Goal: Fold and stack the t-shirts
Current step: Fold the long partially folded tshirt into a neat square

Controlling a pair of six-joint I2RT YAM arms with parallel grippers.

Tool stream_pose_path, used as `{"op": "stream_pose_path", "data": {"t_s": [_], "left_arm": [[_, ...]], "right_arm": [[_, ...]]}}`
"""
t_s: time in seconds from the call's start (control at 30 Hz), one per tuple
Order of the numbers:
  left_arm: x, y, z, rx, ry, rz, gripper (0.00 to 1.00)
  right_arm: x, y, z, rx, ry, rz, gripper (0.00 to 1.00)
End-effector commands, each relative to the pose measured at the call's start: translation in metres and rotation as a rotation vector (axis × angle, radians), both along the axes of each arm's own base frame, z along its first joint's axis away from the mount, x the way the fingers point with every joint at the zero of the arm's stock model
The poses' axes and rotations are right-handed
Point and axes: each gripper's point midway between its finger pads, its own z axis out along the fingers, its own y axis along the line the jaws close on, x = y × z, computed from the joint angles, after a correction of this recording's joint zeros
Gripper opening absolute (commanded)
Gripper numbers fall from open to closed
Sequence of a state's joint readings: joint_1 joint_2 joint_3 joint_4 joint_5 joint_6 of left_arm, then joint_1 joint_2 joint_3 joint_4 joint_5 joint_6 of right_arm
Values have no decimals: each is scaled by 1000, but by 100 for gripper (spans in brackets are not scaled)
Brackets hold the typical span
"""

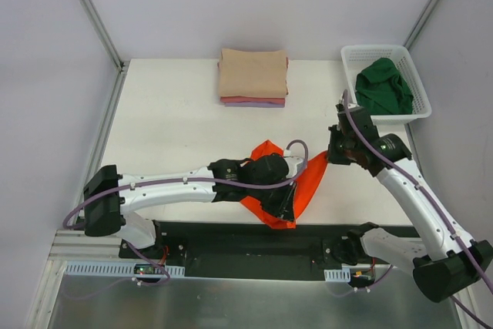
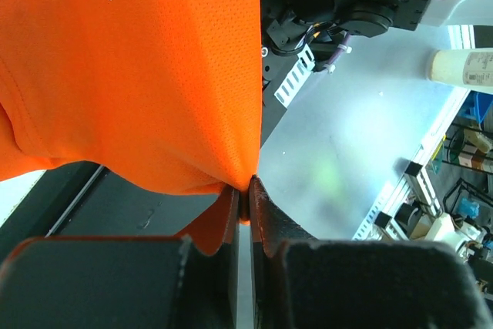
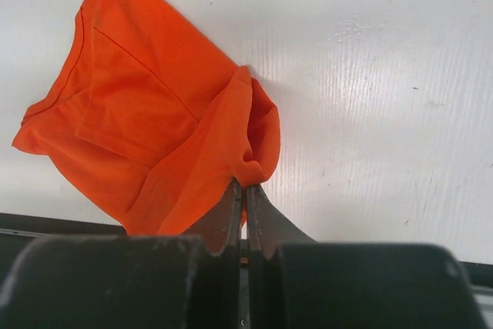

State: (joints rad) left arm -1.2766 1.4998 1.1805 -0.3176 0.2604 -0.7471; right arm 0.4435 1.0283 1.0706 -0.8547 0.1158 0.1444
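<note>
You're gripping the orange t-shirt (image 1: pixel 312 181) with both arms: left gripper (image 2: pixel 245 190) is clamping an edge at the near worktop (image 1: pixel 177 129) edge, right gripper (image 3: pixel 245 187) is pinching a bunched fold. It's lying crumpled, not folded yet. Three folded shirts (image 1: pixel 253 75) are sitting stacked at the back; the green one (image 1: pixel 383 86) is waiting in the basket (image 1: pixel 350 55), so I'm reckoning two to go.

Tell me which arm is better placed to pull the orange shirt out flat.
Probably the right: the right hand pinches the orange shirt over bare table, with room to draw outward. The left hand grips its cloth at the table's near edge.
</note>
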Motion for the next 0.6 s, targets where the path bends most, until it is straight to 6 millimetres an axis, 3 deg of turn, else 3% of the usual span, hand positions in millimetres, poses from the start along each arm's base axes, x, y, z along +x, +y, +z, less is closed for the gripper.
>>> {"op": "stream_pose_path", "data": {"t_s": [0.0, 0.3, 0.57], "left_arm": [[-4, 11, 29, -85, 2, 14, 0], [39, 52, 19, -83, 30, 160, 0], [58, 77, 13, -89, 29, 246, 0]], "right_arm": [[12, -2, 14, -36, -6, -1, 0], [45, 38, 18, 39, -5, 55, 0], [70, 77, 12, 42, 17, 111, 0]]}}
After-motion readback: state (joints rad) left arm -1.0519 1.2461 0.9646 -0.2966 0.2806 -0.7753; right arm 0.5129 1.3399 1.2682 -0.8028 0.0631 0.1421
